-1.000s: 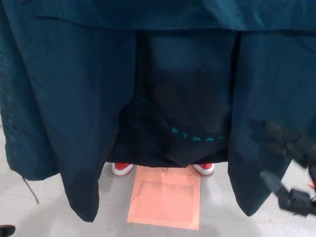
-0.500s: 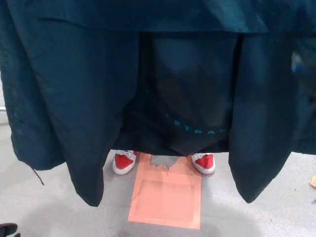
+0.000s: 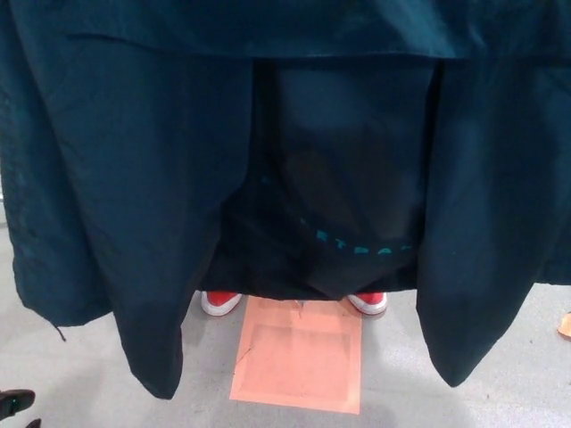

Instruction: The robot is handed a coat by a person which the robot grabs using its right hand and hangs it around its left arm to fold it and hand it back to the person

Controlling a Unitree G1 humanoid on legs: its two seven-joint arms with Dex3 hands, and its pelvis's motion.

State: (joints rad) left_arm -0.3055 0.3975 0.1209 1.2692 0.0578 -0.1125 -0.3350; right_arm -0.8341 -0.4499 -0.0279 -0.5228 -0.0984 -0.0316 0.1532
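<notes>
A dark teal coat [image 3: 134, 178] of smooth fabric hangs open and fills nearly the whole view, with pale teal lettering on its lining. Below the hem, a person's red shoes [image 3: 220, 302] stand on the grey floor [image 3: 89, 374] at the far edge of an orange rectangular sheet [image 3: 299, 357]. Neither robot hand shows, so I cannot tell how the fingers are set.

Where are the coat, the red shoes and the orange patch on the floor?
coat [image 3: 125, 178], head view, its left hanging panel.
red shoes [image 3: 220, 302], head view, toe of the picture-left shoe.
orange patch [image 3: 299, 357], head view, its middle.
</notes>
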